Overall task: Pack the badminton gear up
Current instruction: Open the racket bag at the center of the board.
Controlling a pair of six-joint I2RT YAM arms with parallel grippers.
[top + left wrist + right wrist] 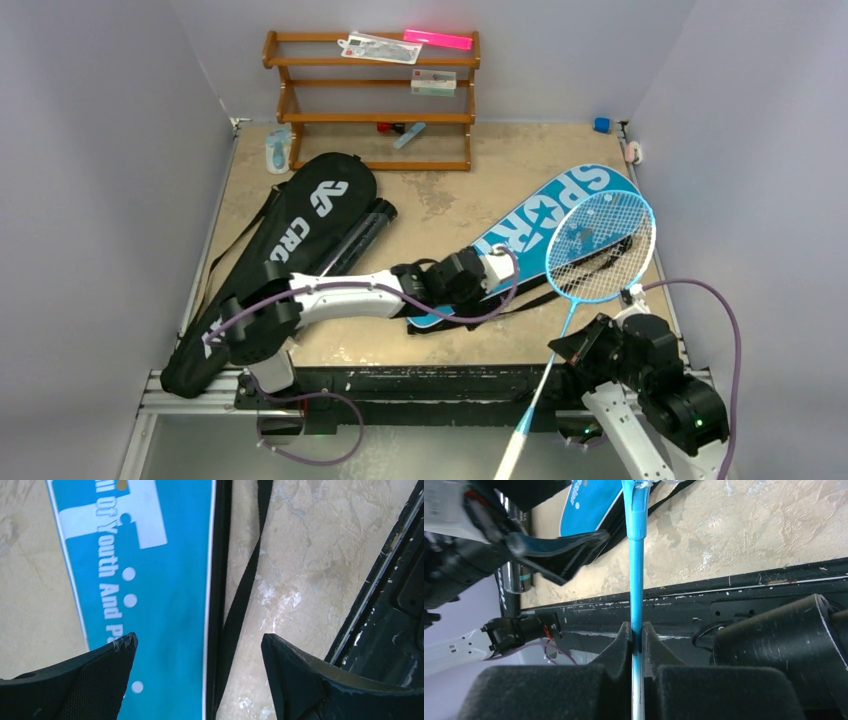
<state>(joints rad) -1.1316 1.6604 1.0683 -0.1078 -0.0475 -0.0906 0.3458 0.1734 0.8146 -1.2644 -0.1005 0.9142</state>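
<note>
The blue "SPORT" racket cover lies slanted on the table's right half. My left gripper hovers low over its narrow end. In the left wrist view that gripper stands open, one finger over the blue cover and the other over bare table, with the black zipper edge and strap between them. My right gripper is shut on the shaft of the light-blue racket. The racket's head rests over the cover's right side. The black "CROSSWAY" cover and the long black tube lie at the left.
A brown wooden rack with packets and a pink bar stands at the back. A small light-blue item lies beside it, and a blue block sits in the back right corner. A black rail runs along the near edge.
</note>
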